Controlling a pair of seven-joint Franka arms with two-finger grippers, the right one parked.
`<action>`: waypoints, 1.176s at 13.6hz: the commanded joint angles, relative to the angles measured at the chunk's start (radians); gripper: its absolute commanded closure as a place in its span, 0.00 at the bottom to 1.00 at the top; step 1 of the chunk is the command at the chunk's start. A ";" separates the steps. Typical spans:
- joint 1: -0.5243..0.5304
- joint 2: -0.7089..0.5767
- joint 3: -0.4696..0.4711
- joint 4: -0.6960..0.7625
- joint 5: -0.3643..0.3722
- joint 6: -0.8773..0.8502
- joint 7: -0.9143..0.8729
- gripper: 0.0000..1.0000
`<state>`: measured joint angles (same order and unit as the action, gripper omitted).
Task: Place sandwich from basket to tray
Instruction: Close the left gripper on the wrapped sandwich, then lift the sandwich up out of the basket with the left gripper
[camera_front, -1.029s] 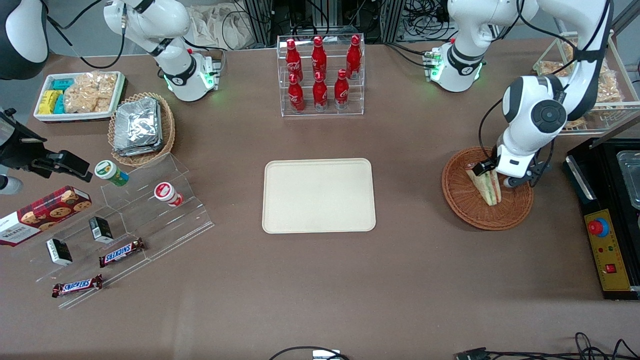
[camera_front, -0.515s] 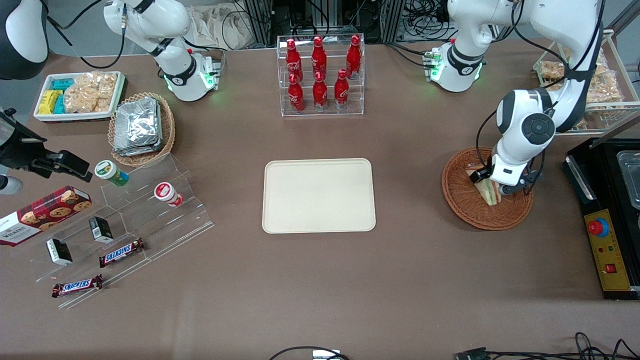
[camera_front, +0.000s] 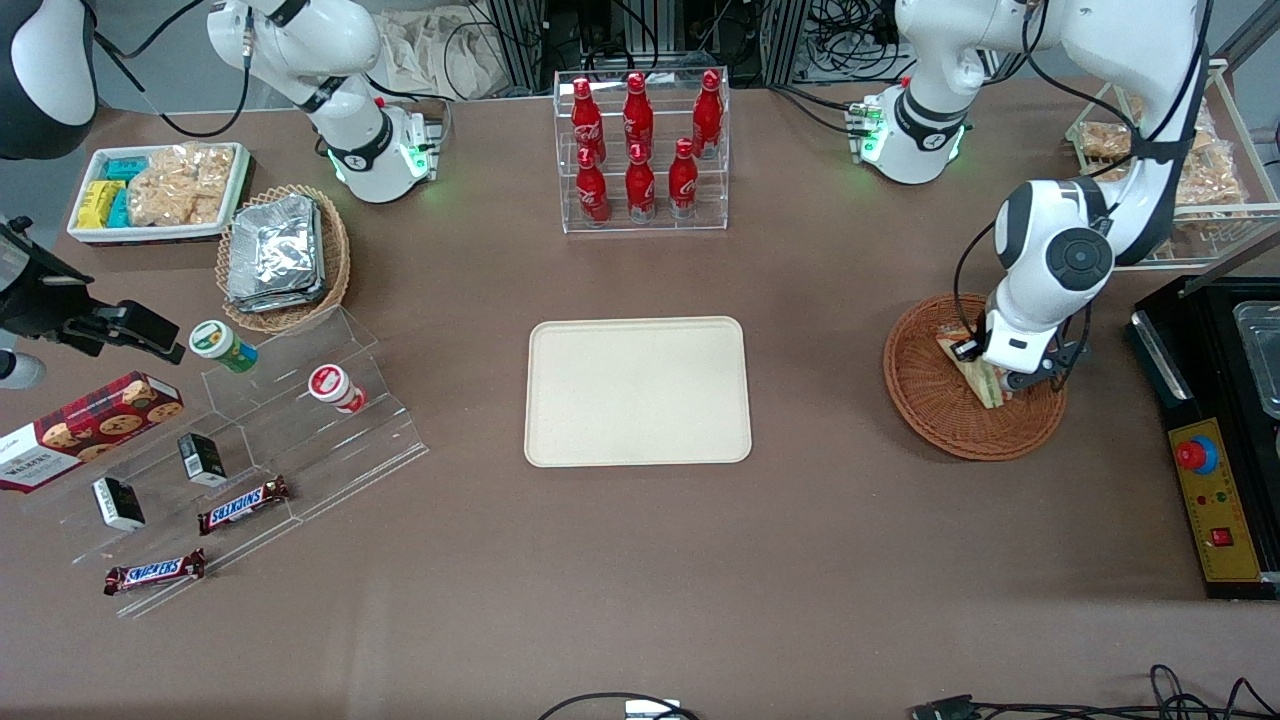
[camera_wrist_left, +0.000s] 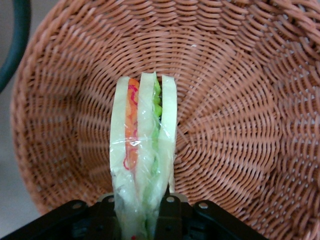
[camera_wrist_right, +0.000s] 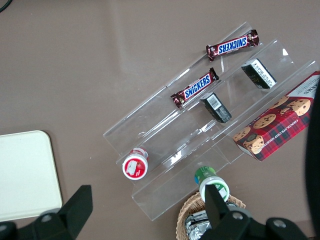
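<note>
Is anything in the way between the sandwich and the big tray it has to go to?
Nothing visible is. The claw is shut on the sandwich in the basket, and only bare table lies between the basket and the tray.

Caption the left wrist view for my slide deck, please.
End effector shut on the wrapped sandwich, held over the reddish-brown wicker basket.

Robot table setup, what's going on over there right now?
The working arm's gripper is down in the reddish-brown wicker basket, closed on the wrapped sandwich. The wrist view shows the wedge pinched between the fingers with the basket's weave under it, so the sandwich has not left the basket yet. The cream tray at the table's middle has nothing on it.
</note>
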<state>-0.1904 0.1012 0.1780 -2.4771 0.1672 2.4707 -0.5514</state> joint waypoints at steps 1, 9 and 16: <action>-0.003 -0.156 0.008 0.050 0.018 -0.222 0.059 0.91; -0.018 -0.219 -0.008 0.694 -0.087 -1.019 0.303 0.90; -0.018 -0.187 -0.259 0.794 -0.163 -1.061 0.286 0.86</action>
<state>-0.2110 -0.1223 -0.0065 -1.7249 0.0248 1.4402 -0.2619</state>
